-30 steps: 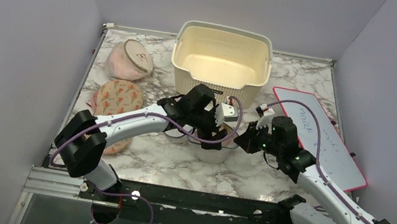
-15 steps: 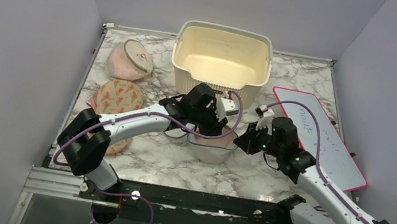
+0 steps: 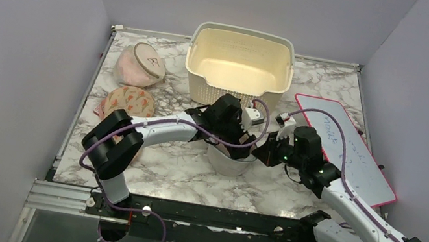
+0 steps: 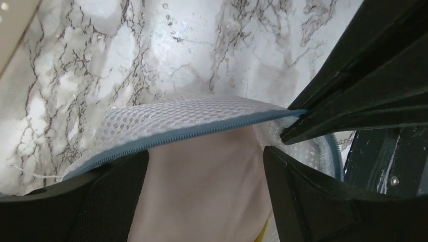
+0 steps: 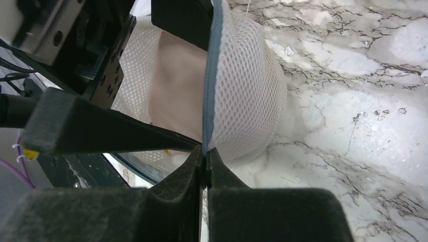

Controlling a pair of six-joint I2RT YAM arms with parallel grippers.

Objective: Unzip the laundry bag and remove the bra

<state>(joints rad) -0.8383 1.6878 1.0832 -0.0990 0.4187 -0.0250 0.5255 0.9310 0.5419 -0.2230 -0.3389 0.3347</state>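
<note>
Both tools were at the bag (image 3: 230, 162), mid bench (image 3: 157, 174). My right tool (image 5: 204, 157) was clamped on its zip rim (image 5: 208, 75). My left tool (image 4: 204, 166) stood open, the bra (image 4: 212, 206) straight ahead between its jaws, inside the bag's mouth.

Laundry bag (image 3: 229, 164) before basket (image 3: 245, 32), whiteboard (image 3: 365, 169) rightward

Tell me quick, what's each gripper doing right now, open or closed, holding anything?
Left gripper: open, fingers straddling the pink garment in the laundry bag.
Right gripper: shut, pinching the laundry bag's grey zip rim.
</note>
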